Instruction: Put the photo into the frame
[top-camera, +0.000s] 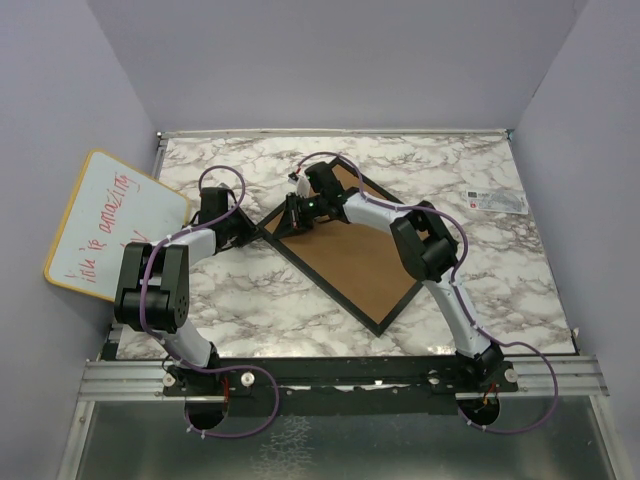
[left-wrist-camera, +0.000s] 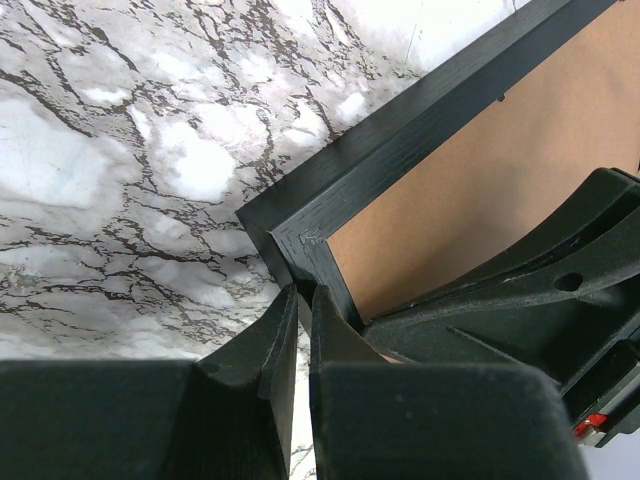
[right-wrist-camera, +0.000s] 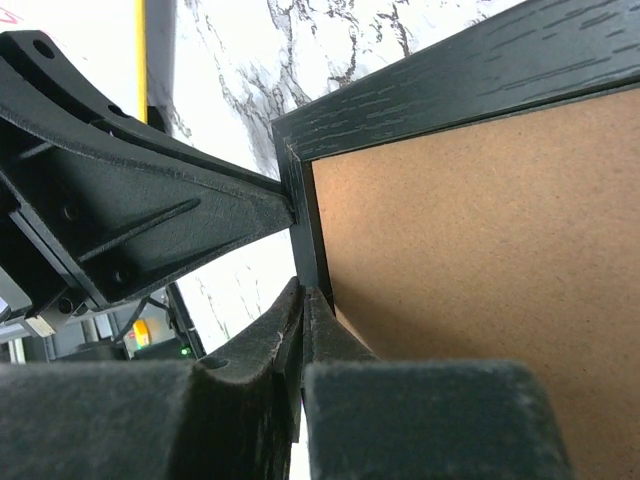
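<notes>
The black frame (top-camera: 392, 196) lies face down and turned like a diamond on the marble table, its brown backing board (top-camera: 350, 255) up. The photo is hidden. My left gripper (top-camera: 253, 231) is at the frame's left corner. In the left wrist view it (left-wrist-camera: 303, 292) is shut on the frame's rim (left-wrist-camera: 400, 130) just below that corner. My right gripper (top-camera: 293, 214) reaches in from the upper side. In the right wrist view it (right-wrist-camera: 303, 290) is shut on the frame's rim (right-wrist-camera: 440, 75) near the same corner. The two grippers are close together.
A yellow-rimmed whiteboard (top-camera: 110, 225) with red writing leans off the table's left edge, right behind the left arm. A small white label (top-camera: 495, 198) lies at the far right. Grey walls enclose the table on three sides.
</notes>
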